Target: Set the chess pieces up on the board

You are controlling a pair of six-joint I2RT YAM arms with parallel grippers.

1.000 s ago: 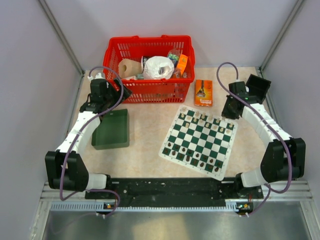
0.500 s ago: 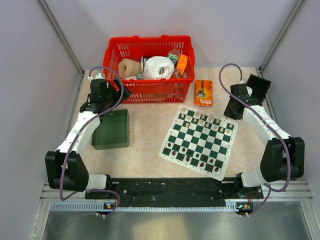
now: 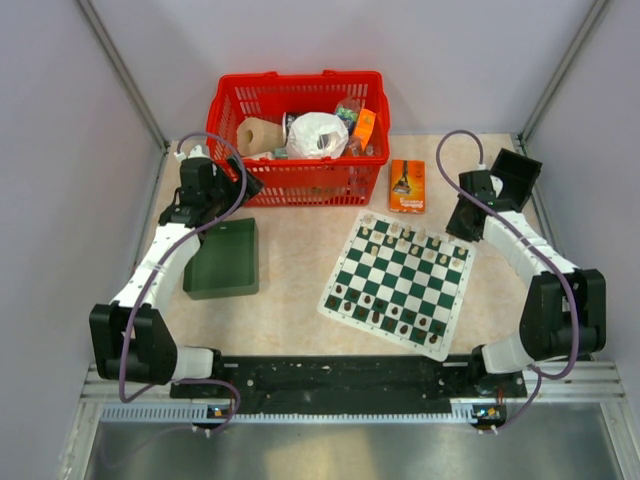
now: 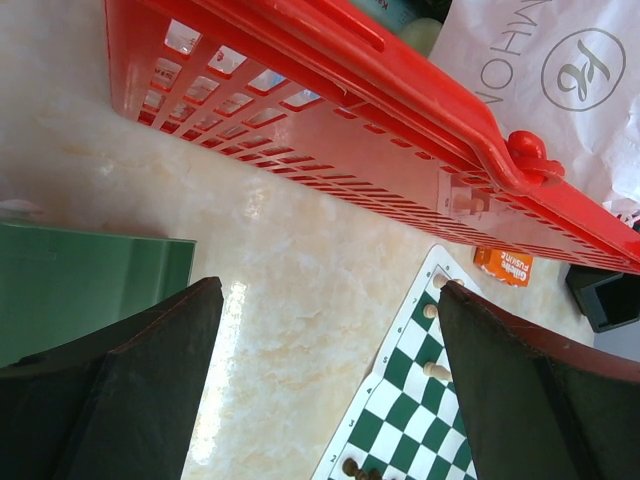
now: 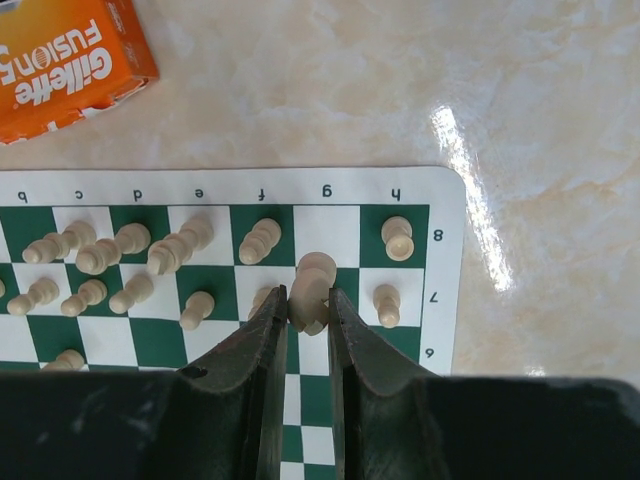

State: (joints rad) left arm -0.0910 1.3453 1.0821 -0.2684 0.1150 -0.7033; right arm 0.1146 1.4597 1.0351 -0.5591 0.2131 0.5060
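Observation:
The board (image 3: 400, 281) lies right of centre, a thin green and white checked mat. Cream chess pieces (image 3: 410, 238) line its far rows and dark ones (image 3: 385, 311) its near rows. My right gripper (image 5: 308, 305) hovers over the board's far right corner, shut on a cream piece (image 5: 313, 285) that hangs above the g-file squares next to row 7. Other cream pieces (image 5: 398, 238) stand on rows 7 and 8 around it. My left gripper (image 4: 328, 300) is wide open and holds nothing, raised at the basket's front left, by the green tray.
A red basket (image 3: 296, 135) of odds and ends stands at the back. An orange Gillette box (image 3: 407, 185) lies beside it, just beyond the board. A dark green tray (image 3: 224, 258) sits at the left, under my left arm. A small black box (image 3: 518, 172) is at the far right.
My right wrist has drifted slightly towards me, still holding the cream piece. The left arm has not moved.

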